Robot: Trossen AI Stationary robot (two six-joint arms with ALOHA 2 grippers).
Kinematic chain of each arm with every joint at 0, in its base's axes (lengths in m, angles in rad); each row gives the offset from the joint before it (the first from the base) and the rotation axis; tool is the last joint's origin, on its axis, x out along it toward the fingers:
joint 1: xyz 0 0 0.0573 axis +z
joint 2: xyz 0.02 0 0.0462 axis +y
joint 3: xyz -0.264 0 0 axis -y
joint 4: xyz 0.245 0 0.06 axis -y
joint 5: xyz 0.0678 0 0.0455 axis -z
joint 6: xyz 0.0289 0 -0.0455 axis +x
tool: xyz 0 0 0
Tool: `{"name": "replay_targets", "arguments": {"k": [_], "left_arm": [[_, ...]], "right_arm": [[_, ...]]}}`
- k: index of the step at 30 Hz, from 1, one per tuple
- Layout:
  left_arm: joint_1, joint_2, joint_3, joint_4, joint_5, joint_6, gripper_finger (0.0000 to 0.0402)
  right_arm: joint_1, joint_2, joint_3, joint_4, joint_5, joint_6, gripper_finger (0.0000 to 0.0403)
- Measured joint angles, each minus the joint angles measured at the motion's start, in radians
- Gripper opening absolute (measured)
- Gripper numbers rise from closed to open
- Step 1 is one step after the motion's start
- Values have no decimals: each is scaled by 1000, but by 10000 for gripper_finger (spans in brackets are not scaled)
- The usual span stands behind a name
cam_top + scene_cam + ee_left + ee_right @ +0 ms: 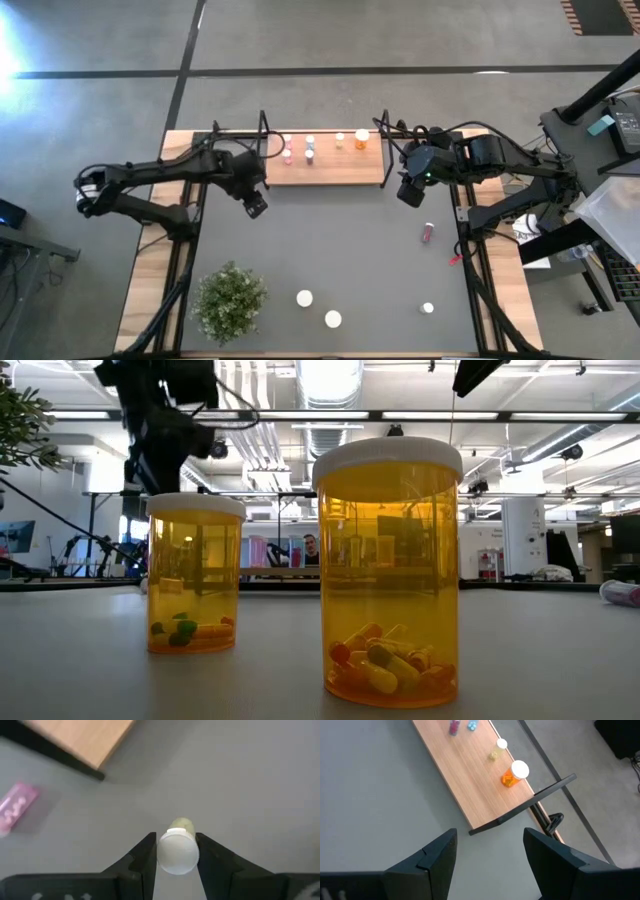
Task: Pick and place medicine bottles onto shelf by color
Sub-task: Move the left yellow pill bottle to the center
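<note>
My left gripper (pixel 256 206) hangs over the mat just left of the shelf's near-left corner, shut on a small medicine bottle (pixel 177 851) with a white cap and a pale yellowish body. The light wooden shelf (pixel 325 170) stands at the table's far edge. On it stand two pink bottles (pixel 287 153), a bluish one (pixel 309 150), a dark one, a small yellowish one (pixel 496 750) and an orange one (pixel 514 773). A pink bottle (pixel 428 232) lies on its side on the mat. My right gripper (pixel 490 837) waits open, high by the shelf's right end. My left gripper pinches the small bottle at its white cap (pixel 162 855), one finger on each side. The fingers (pixel 145 855) come from above, slanting steeply down. The bottle stands upright in the hold, cap toward the wrist and body below, and the mat shows beneath it.
Two large orange bottles (pixel 195 575) (pixel 390 570) stand near the table's front edge, with another white-capped bottle (pixel 427 308) at the front right. A green potted plant (pixel 230 300) stands at the front left. Black wire frames (pixel 262 135) rise at both shelf ends.
</note>
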Motion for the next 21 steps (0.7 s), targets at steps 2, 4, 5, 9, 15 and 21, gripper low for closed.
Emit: {"name": "replay_targets", "arguments": {"k": [2, 4, 5, 9, 15, 21], "left_arm": [[-36, 15, 37, 1, -17, -8, 99], [-61, 36, 68, 2, -49, -8, 99], [-69, 50, 85, 0, -64, -7, 99], [-74, 135, 171, 2, -91, 17, 99], [-79, 313, 314, 0, -92, 63, 99], [-102, 462, 442, 5, -104, 146, 99]], "right_arm": [[0, 0, 0, 0, 0, 0, 219], [0, 0, 0, 0, 0, 0, 219], [0, 0, 0, 0, 0, 0, 219], [0, 0, 0, 0, 0, 0, 219], [0, 0, 0, 0, 0, 0, 219], [0, 0, 0, 0, 0, 0, 219]]}}
